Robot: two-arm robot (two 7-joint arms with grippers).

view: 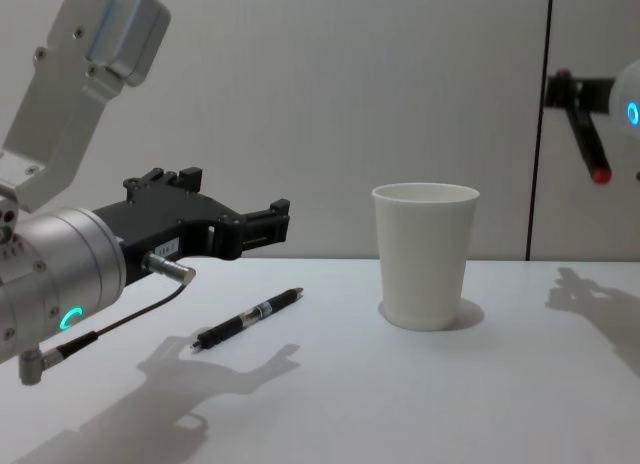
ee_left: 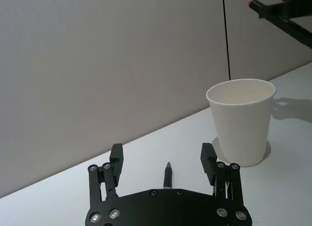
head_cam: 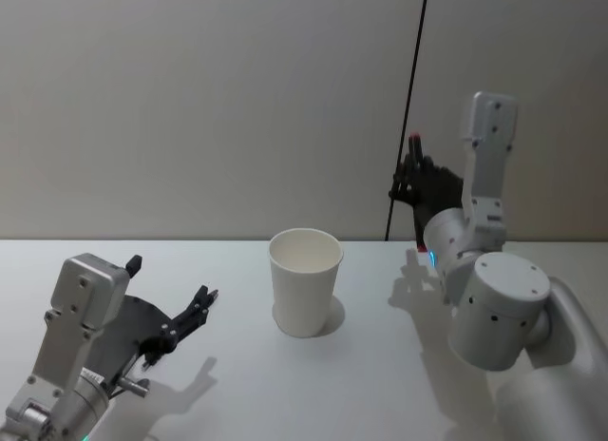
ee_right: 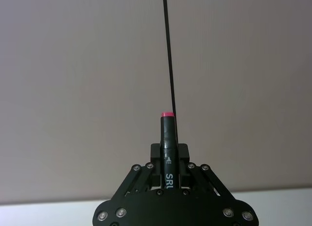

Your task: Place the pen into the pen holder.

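The white pen holder stands upright in the middle of the table. My right gripper is raised to the right of it and higher than its rim. It is shut on a black marker pen with a red end. A thin black pen lies flat on the table left of the holder. My left gripper hovers open just above it, with nothing between its fingers.
The white table runs up to a plain grey wall. A thin black vertical line crosses the wall behind my right gripper. Bare tabletop lies around the holder.
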